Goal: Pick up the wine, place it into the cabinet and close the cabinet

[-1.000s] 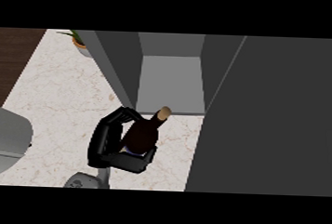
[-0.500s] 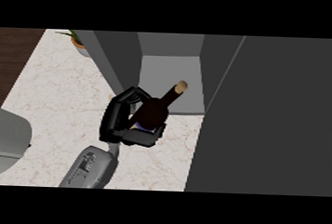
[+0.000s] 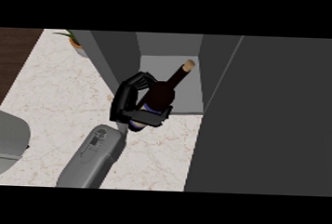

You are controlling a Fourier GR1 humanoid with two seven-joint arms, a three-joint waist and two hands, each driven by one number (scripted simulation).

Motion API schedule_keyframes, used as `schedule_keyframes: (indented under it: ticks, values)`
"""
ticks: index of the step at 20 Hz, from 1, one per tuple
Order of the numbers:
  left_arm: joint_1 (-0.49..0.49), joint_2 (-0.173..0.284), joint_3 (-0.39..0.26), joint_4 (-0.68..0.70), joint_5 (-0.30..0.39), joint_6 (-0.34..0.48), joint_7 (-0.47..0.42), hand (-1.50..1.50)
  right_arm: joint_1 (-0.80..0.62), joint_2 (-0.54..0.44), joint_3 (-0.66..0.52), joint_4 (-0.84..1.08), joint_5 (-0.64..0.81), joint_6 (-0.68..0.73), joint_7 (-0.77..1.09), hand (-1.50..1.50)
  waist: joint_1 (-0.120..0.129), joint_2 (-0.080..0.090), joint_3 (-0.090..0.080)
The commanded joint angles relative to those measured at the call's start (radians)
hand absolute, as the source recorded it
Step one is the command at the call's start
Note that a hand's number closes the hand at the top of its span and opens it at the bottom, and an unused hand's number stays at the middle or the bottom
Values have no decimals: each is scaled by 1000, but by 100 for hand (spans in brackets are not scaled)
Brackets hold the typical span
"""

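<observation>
One hand [image 3: 138, 101] visible only, coming up from the lower edge on a grey forearm [image 3: 91, 160]; can't tell from its position alone which side it is, so calling it the left since it sits left of centre. Other hand not in frame. Fingers curled round the wine bottle [image 3: 166, 88], lower body of the bottle partly hidden behind palm and thumb, label not readable. Bottle tilted, cork end [image 3: 189, 65] pointing up-right into the open cabinet [image 3: 172, 49] compartment, neck over the cabinet floor, base still over the counter in front of the lip. One bottle, one cabinet opening. Big dark cabinet door [image 3: 272, 117] fills the right side, blocks everything behind it. Plant pot [image 3: 76, 42] top left, cut off by the cabinet side. Grey rounded object [image 3: 3, 143] at left edge, partly cropped. Marble counter [image 3: 52, 96] free to the left of the hand.
</observation>
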Motion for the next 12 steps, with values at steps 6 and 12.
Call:
schedule_keyframes:
  ticks: [6, 12]
  values:
    - [-206, -1, -51, 257, 151, 88, -90, 150, 127, -18, 22, -165, -46, 24, -25, -150, -26, 4, 0]
    - [-286, -1, -69, 386, 223, 101, -124, 150, 80, -4, -8, -162, -77, 47, -15, -150, -23, 7, 0]
